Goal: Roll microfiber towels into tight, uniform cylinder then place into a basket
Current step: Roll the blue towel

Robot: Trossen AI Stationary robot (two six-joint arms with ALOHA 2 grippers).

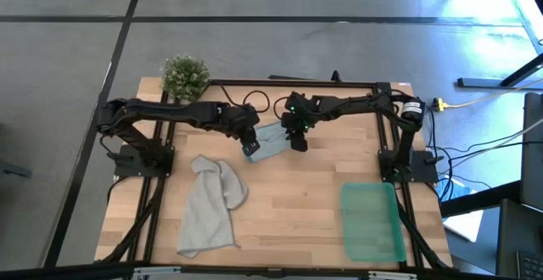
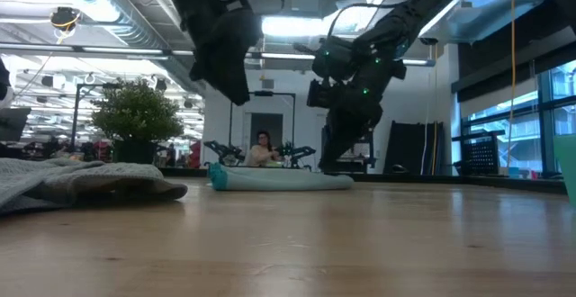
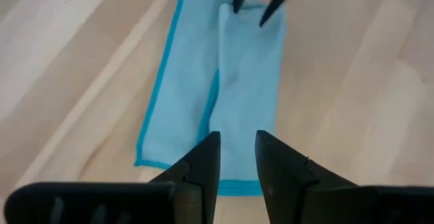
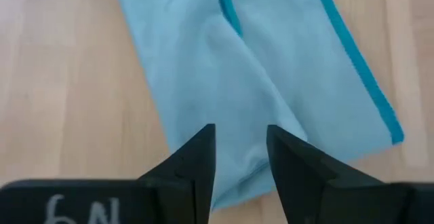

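Note:
The pale blue towel (image 1: 270, 142) lies flat on the table at the far middle, a long strip with one long side folded over its middle (image 3: 234, 81). My left gripper (image 1: 251, 149) hangs open over the strip's left end (image 3: 230, 176), raised well above it in the low view (image 2: 236, 90). My right gripper (image 1: 299, 142) is open at the strip's right end, its fingers either side of the folded ridge (image 4: 237, 108). The grey towel (image 1: 209, 204) lies crumpled at the near left. The green basket (image 1: 372, 222) stands at the near right. My right gripper points down at the towel's right end (image 3: 247, 10), its fingertips (image 3: 235, 5) low over the cloth. I cannot tell whether they touch it.
A small bushy plant (image 1: 184, 75) stands at the table's far left corner. Bare wood lies between the grey towel and the basket (image 1: 297, 204). A person sits in the room behind the table (image 2: 262, 148).

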